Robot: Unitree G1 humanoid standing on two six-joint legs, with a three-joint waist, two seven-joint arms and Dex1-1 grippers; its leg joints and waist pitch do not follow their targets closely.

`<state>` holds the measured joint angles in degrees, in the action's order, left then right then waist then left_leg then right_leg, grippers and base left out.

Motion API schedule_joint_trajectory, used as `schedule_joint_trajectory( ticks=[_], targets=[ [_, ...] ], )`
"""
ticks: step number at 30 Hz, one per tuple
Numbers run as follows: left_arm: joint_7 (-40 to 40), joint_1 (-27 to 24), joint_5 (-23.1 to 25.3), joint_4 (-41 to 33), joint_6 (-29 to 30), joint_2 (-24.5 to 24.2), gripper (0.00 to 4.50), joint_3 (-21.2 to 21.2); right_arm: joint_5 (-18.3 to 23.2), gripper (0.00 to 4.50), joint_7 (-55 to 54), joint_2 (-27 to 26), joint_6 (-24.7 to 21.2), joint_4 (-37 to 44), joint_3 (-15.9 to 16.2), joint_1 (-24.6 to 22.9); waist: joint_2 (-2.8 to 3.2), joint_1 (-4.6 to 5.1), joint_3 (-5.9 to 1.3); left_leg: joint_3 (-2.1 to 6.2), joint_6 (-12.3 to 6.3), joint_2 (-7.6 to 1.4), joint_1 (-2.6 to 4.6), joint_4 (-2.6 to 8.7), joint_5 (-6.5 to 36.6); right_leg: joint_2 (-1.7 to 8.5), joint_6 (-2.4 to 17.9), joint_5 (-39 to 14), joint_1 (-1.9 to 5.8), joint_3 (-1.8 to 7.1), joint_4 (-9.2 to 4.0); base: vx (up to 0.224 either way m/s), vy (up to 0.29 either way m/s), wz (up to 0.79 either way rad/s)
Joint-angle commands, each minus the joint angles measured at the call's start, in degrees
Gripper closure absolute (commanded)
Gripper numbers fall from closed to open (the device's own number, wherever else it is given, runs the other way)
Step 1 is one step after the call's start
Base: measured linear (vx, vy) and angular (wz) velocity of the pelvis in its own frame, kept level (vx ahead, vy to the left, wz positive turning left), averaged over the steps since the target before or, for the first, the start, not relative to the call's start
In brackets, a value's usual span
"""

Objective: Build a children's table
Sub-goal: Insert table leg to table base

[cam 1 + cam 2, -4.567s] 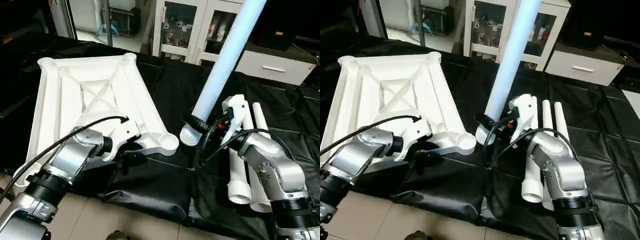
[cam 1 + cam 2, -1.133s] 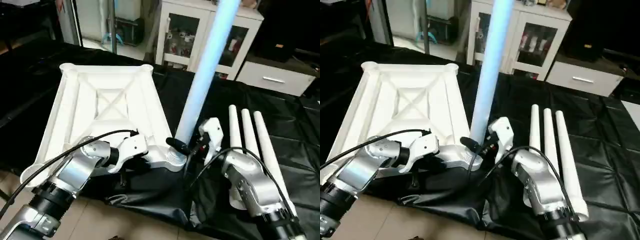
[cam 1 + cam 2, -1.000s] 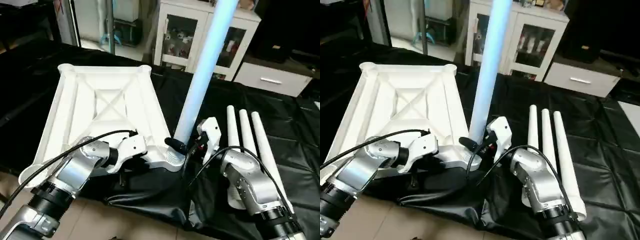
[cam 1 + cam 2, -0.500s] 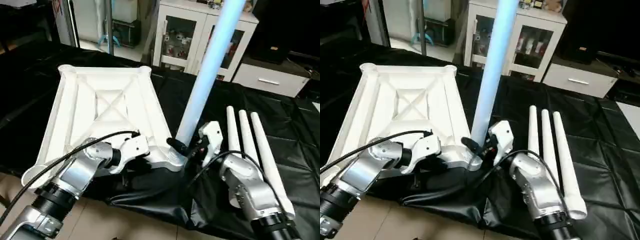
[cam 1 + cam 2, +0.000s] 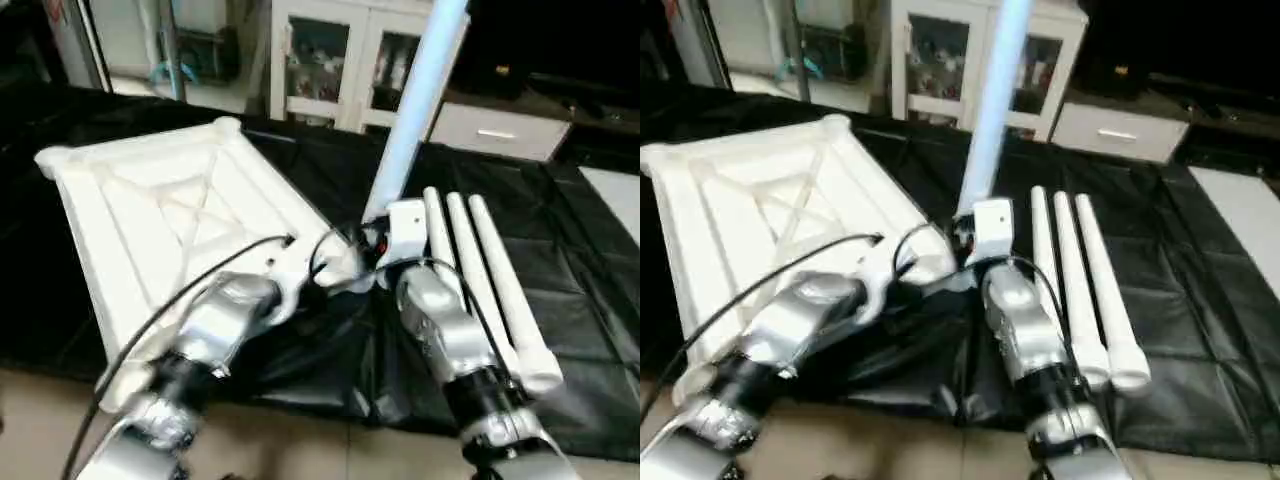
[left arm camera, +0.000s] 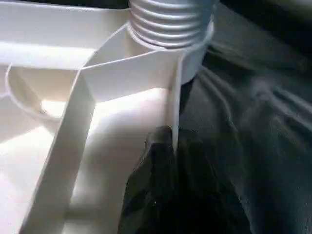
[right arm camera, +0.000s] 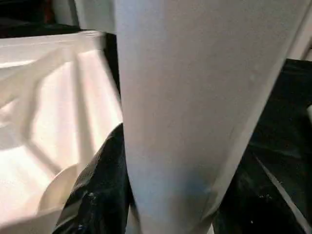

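The white tabletop [image 5: 170, 210] lies upside down on the black cover, its X-braced ribs facing up. One white leg [image 5: 412, 105] stands upright at the near right corner socket [image 6: 192, 53], and its threaded end [image 6: 168, 19] sits in that socket. My right gripper [image 5: 368, 247] is shut on the leg just above the socket, and a black finger [image 7: 100, 187] presses the tube [image 7: 195, 97]. My left gripper [image 5: 314, 272] is shut on the tabletop's edge wall beside the socket, with one black finger [image 6: 156, 168] against the wall.
Three more white legs [image 5: 485, 275] lie side by side on the black-covered worktable [image 5: 590, 250], right of my right arm. White cabinets [image 5: 330, 60] stand behind the table. The table's near edge and the floor [image 5: 300, 450] are close below my forearms.
The camera has swung, so the whole picture has shifted. The leg, hanging beside the socket 4.6 s ago, now stands in it. Both grippers keep their holds.
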<state>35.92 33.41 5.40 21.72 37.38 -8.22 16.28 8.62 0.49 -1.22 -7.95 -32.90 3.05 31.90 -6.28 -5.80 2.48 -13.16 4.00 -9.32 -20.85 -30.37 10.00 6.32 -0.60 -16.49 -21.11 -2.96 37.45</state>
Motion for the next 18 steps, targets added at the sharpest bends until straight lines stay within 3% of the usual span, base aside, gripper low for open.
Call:
schedule_joint_trajectory(
  ticks=[1,2,3,4,5,6,7,8,10,13,18],
  targets=[
    [-8.46,2.43,-0.31,-0.05,0.35,1.7,4.5,-6.33,-2.54,2.66,-7.42,0.53,-3.48,-10.66,-2.75,-1.98,0.75,-0.8,-1.64,4.14,0.52,-2.34,5.08,-5.0,19.18,9.95,4.53,-41.08,-4.58,4.72,-12.95,0.06,-0.08,-0.04],
    [-12.1,3.82,0.03,1.18,0.4,3.59,4.5,-7.4,-2.69,2.66,-10.0,-0.47,-2.41,-12.98,-3.1,-0.24,2.73,-1.83,-3.11,6.62,1.89,-3.82,-1.89,0.26,1.2,6.24,6.15,-26.54,3.07,2.11,-7.62,0.075,0.04,-0.4],
    [-15.47,5.07,0.28,2.66,-0.31,5.13,4.5,-8.33,-2.94,2.66,-12.35,-1.34,-1.46,-15.07,-3.24,1.28,2.39,-0.41,-3.31,6.16,4.31,-4.57,0.59,1.76,5.73,1.32,5.43,-8.47,0.19,0.5,-5.03,0.075,0.04,-0.4],
    [-18.47,6.0,0.14,4.05,-1.68,6.23,4.5,-9.45,-3.32,2.66,-13.8,-2.05,-0.36,-16.19,-3.08,2.33,2.57,-0.14,-3.64,5.89,4.93,-4.41,1.83,1.53,6.62,0.86,6.41,-0.49,-0.37,0.68,-4.66,0.084,0.039,-0.09],
    [-19.63,6.35,0.1,4.58,-2.47,6.54,4.5,-9.88,-3.41,2.66,-14.34,-2.4,0.03,-16.54,-3.05,2.79,2.8,0.12,-3.1,5.53,5.09,-4.28,1.81,1.91,9.44,0.84,7.51,2.42,-0.72,0.94,-4.83,0.0,0.0,0.0],
    [-20.74,6.71,0.06,5.03,-3.1,6.86,4.5,-10.34,-3.58,2.66,-14.95,-2.78,0.65,-17.23,-3.02,3.46,2.23,0.21,-2.88,4.95,4.47,-3.53,0.29,2.2,14.39,1.68,8.65,1.94,0.55,1.72,-5.4,0.0,0.0,0.0],
    [-20.74,6.71,0.06,5.03,-3.1,6.86,4.5,-10.34,-3.58,2.66,-14.95,-2.78,0.65,-17.23,-3.02,3.46,2.23,0.21,-2.88,4.95,4.47,-3.53,0.29,2.2,14.39,1.68,8.65,1.94,0.55,1.72,-5.4,0.0,0.0,0.0],
    [-20.4,6.64,0.37,4.73,-3.56,6.32,4.5,-10.04,-3.61,2.66,-14.89,-2.87,1.13,-17.54,-3.04,3.79,1.81,-0.32,-3.18,4.47,2.16,-3.26,0.37,1.82,12.18,1.96,8.16,3.43,0.88,1.87,-5.57,0.0,0.0,0.0],
    [-20.16,6.63,0.82,4.24,-3.35,5.81,4.5,-9.58,-3.77,2.66,-15.33,-3.07,2.02,-18.94,-3.37,4.62,1.84,-0.42,-3.04,4.34,0.83,-3.23,-0.12,1.89,10.12,2.13,7.32,3.82,1.13,1.94,-5.75,0.0,0.0,0.0],
    [-19.4,6.34,0.62,4.01,-2.75,5.02,4.5,-9.62,-3.12,2.66,-14.88,-3.3,2.99,-19.62,-4.14,5.2,1.85,-0.44,-3.05,4.22,0.53,-3.34,0.04,1.86,9.61,2.08,6.91,3.55,1.1,1.91,-5.75,0.0,0.0,0.0],
    [-18.64,6.3,-0.26,4.27,-2.22,4.99,4.5,-8.87,-2.6,2.66,-13.87,-3.85,6.52,-24.07,-5.79,7.58,2.06,-0.04,-2.7,4.09,2.04,-3.62,0.27,2.44,15.62,2.19,6.29,-4.62,0.54,1.99,-6.63,0.0,0.0,0.0]
  ],
)
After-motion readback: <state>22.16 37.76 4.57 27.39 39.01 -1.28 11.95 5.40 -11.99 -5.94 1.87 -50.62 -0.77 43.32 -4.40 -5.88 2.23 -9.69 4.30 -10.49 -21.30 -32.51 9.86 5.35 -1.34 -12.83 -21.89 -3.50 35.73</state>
